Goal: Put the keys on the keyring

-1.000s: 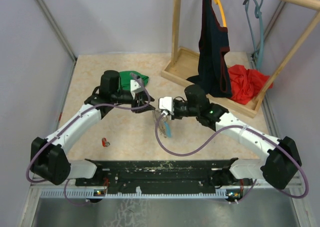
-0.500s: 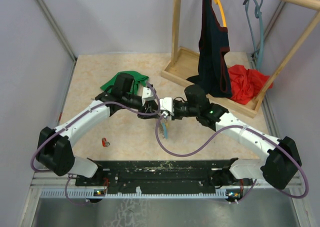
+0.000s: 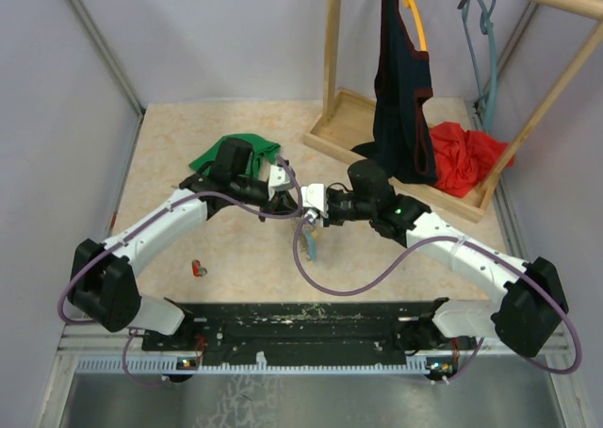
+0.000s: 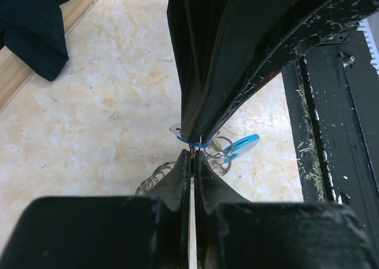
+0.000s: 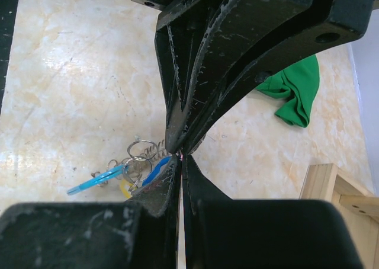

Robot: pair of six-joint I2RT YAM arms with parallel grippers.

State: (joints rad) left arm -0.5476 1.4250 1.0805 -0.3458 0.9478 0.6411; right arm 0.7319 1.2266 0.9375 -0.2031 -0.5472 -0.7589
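The keyring (image 3: 310,244), a silvery chain loop with a light blue band (image 4: 243,146), dangles below the spot where both grippers meet tip to tip above the table's middle. My left gripper (image 3: 296,208) is shut on a thin part at its top (image 4: 194,153). My right gripper (image 3: 307,217) is shut on the same part from the other side (image 5: 182,157). Small rings (image 5: 142,149) hang there, along with a blue key head (image 5: 155,167) and a yellow one (image 5: 124,189). A red-headed key (image 3: 199,268) lies alone on the table, near left.
A green cloth (image 3: 226,150) lies behind the left arm. A wooden rack base (image 3: 349,126) at the back right holds a dark garment (image 3: 400,98) and a red cloth (image 3: 462,159). The black arm mount (image 3: 311,320) runs along the near edge.
My left arm swung right until its fingertips met the right gripper's, then its jaws closed on the keyring's top. The right arm held still with the keyring hanging.
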